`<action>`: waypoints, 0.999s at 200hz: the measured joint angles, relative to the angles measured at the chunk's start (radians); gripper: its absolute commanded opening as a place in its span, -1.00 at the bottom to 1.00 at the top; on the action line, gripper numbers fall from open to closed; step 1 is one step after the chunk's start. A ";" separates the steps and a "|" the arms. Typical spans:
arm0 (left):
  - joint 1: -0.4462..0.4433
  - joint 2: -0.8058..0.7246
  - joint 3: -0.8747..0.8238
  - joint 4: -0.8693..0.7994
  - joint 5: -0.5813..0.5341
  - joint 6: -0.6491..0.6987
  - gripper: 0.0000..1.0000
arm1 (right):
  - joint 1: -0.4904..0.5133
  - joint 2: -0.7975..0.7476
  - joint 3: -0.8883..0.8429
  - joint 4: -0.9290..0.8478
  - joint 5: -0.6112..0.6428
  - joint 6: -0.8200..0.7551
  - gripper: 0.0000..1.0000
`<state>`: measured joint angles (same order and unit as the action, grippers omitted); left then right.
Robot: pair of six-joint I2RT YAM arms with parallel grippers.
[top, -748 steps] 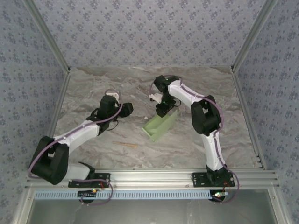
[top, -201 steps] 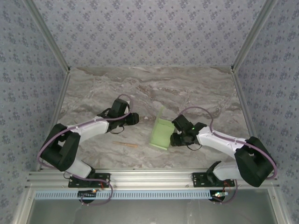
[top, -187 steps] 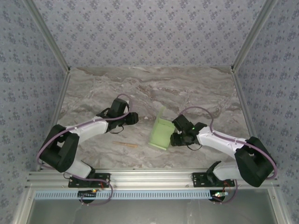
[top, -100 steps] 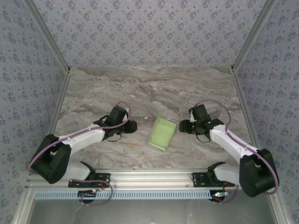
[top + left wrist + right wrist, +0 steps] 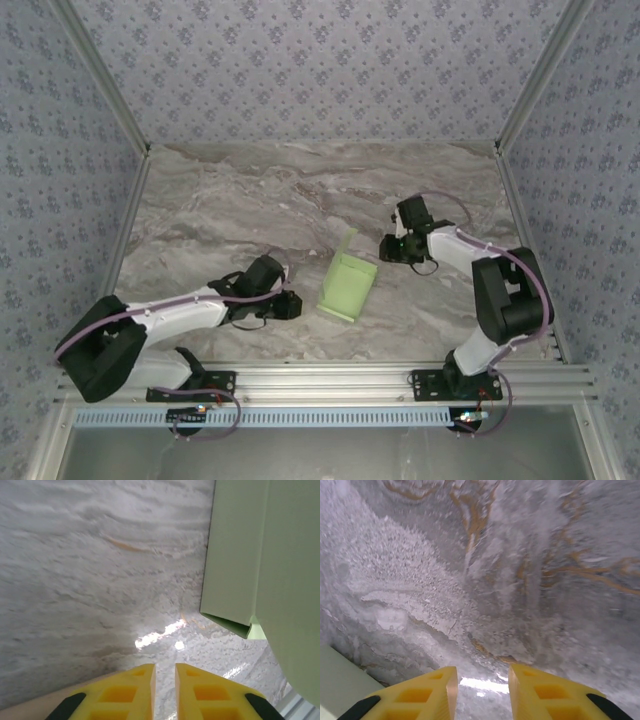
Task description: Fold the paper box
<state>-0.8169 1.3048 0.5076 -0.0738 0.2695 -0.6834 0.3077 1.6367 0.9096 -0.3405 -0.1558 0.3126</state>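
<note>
Grey marbled table (image 5: 230, 190), blue floral-patterned walls (image 5: 310, 70), aluminium frame rails (image 5: 330, 378)

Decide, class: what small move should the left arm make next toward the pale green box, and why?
Probably ease the left gripper right until it meets the paper box. Its fingers are nearly together with nothing between them, the box stands just ahead untouched, and the right gripper sits apart, holding nothing.

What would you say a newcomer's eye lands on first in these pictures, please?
The pale green paper box first: it sits partly folded near the middle of the marbled table, one flap sticking up at its far end. Next, the two arms flanking it, with the left gripper low beside its near left side and the right gripper off its far right corner, neither touching it.
</note>
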 measured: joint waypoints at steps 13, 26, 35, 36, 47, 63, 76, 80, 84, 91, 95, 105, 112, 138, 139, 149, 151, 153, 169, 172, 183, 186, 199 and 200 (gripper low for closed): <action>-0.008 0.037 -0.012 0.048 0.027 -0.024 -0.71 | 0.014 0.022 0.006 0.000 -0.005 -0.012 -0.35; -0.011 0.076 -0.021 0.101 0.051 -0.050 -0.73 | 0.023 0.027 0.006 -0.010 -0.011 -0.019 -0.36; -0.015 0.095 -0.024 0.152 0.065 -0.071 -0.74 | 0.025 0.027 0.006 -0.014 -0.016 -0.025 -0.37; -0.016 0.096 -0.024 0.156 0.066 -0.070 -0.74 | 0.025 0.027 0.006 -0.014 -0.016 -0.026 -0.37; -0.016 0.125 -0.025 0.207 0.078 -0.093 -0.75 | 0.025 0.026 0.005 -0.017 -0.018 -0.031 -0.38; -0.016 0.151 -0.025 0.266 0.087 -0.116 -0.75 | 0.025 0.021 -0.005 -0.021 -0.020 -0.037 -0.39; -0.016 0.164 -0.025 0.297 0.086 -0.128 -0.76 | 0.025 0.006 -0.023 -0.025 -0.021 -0.039 -0.39; -0.016 0.167 -0.025 0.303 0.086 -0.130 -0.76 | 0.025 0.000 -0.028 -0.027 -0.021 -0.040 -0.39; -0.016 0.170 -0.025 0.309 0.085 -0.132 -0.76 | 0.025 -0.007 -0.034 -0.029 -0.021 -0.040 -0.39; -0.016 0.172 -0.024 0.312 0.082 -0.134 -0.76 | 0.025 -0.020 -0.045 -0.031 -0.021 -0.040 -0.40; -0.015 0.172 -0.024 0.314 0.080 -0.135 -0.76 | 0.025 -0.027 -0.052 -0.032 -0.021 -0.040 -0.40; -0.012 0.172 -0.023 0.314 0.074 -0.138 -0.76 | 0.025 -0.045 -0.067 -0.035 -0.021 -0.040 -0.39; -0.008 0.172 -0.021 0.313 0.069 -0.138 -0.76 | 0.025 -0.055 -0.076 -0.036 -0.021 -0.040 -0.39; 0.026 0.181 0.005 0.306 0.052 -0.137 -0.75 | 0.025 -0.091 -0.098 -0.047 -0.016 -0.040 -0.27; 0.027 0.182 0.006 0.306 0.052 -0.136 -0.75 | 0.025 -0.092 -0.098 -0.047 -0.016 -0.039 -0.27; 0.040 0.188 0.025 0.302 0.048 -0.129 -0.74 | 0.023 -0.101 -0.100 -0.048 -0.015 -0.037 -0.24; 0.042 0.189 0.029 0.302 0.048 -0.128 -0.74 | 0.023 -0.103 -0.100 -0.048 -0.015 -0.037 -0.23; 0.045 0.190 0.034 0.301 0.046 -0.125 -0.74 | 0.021 -0.105 -0.101 -0.048 -0.015 -0.035 -0.22; 0.066 0.190 0.063 0.294 0.038 -0.111 -0.73 | 0.006 -0.124 -0.106 -0.050 -0.017 -0.032 -0.12; 0.070 0.190 0.068 0.292 0.036 -0.109 -0.72 | 0.002 -0.128 -0.107 -0.050 -0.016 -0.032 -0.11; 0.088 0.189 0.081 0.284 0.027 -0.095 -0.70 | -0.014 -0.152 -0.109 -0.058 -0.012 -0.030 -0.09; 0.093 0.188 0.084 0.282 0.024 -0.093 -0.70 | -0.017 -0.158 -0.109 -0.060 -0.011 -0.029 -0.08; 0.121 0.175 0.089 0.264 0.003 -0.075 -0.67 | -0.027 -0.200 -0.111 -0.069 -0.006 -0.029 -0.06; 0.122 0.174 0.089 0.263 0.002 -0.074 -0.67 | -0.027 -0.203 -0.111 -0.070 -0.006 -0.029 -0.06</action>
<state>-0.6952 1.4788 0.5964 0.1890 0.2714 -0.7574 0.2806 1.4334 0.7986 -0.4103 -0.1616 0.2840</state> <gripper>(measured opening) 0.152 0.459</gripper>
